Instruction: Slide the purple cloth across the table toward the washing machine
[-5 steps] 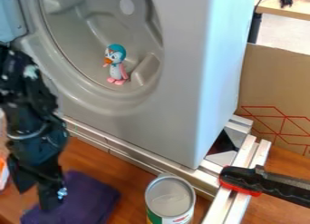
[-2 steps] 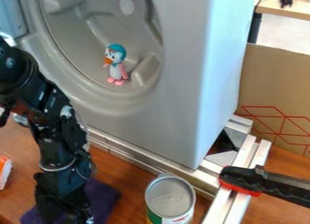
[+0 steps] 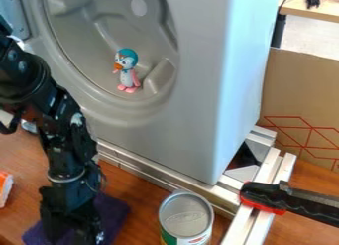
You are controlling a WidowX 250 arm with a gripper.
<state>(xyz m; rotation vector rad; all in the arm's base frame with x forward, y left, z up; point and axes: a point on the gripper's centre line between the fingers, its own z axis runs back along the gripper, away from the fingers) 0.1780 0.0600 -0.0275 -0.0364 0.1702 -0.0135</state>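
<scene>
One black end effector point(image 3: 71, 235) hangs at the lower left, over a dark purple folded cloth point(image 3: 115, 215) on the brown wooden counter point(image 3: 142, 187). How far open it is, and whether it touches or has hold of the cloth, I cannot tell. The cloth lies flat beneath and around it, left of an upright metal can point(image 3: 186, 220) with a silvery top and a green and white label.

Behind them stands a large grey housing point(image 3: 198, 90) with a round recess. A small penguin figure point(image 3: 128, 73) with a teal head, orange beak and pink feet stands upright inside the recess. Silvery metal rails point(image 3: 159, 175) run along the housing's base, and a black and red handle point(image 3: 265, 195) rests across those at the right. Near the left edge lies an orange and white object point(image 3: 5, 188), partly cut off. Brown cardboard point(image 3: 298, 85) with red lines stands at the right.
</scene>
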